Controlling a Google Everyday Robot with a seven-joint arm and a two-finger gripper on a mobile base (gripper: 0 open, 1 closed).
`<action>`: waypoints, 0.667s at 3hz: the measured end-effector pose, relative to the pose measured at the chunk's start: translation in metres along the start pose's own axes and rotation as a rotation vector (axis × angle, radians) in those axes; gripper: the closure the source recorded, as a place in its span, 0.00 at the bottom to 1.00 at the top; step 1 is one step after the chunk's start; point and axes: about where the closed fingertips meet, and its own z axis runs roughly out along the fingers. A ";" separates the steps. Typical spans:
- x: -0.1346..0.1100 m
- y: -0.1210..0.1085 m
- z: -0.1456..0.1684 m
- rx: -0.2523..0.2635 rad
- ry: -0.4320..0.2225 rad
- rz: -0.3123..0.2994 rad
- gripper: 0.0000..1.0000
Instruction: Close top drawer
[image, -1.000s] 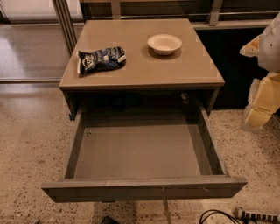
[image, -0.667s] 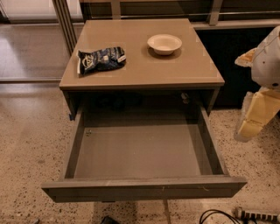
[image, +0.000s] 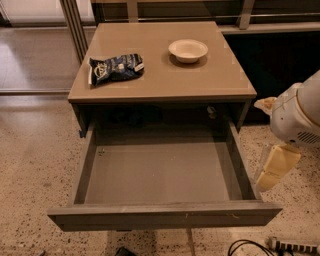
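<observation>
Since the earlier frames the gripper (image: 276, 169) has come down and inward along the desk's (image: 165, 82) right side, and it now hangs just outside the right wall of the top drawer (image: 165, 215), below the white arm housing (image: 299, 117), close to the wall with no visible contact. It is fully open, and nothing can be made out in its hold. Unchanged, the top drawer stands pulled far out from under the desk's front edge. Its long axis runs parallel to that edge and its flat front panel faces the camera. Its grey floor shows from wall to wall. On the desk top, a dark blue snack bag (image: 116, 68) lies near the left edge and a white bowl (image: 188, 50) sits toward the back right corner.
</observation>
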 end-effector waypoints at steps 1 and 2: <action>0.019 0.032 0.012 -0.041 0.017 0.013 0.00; 0.020 0.037 0.017 -0.052 0.008 0.016 0.00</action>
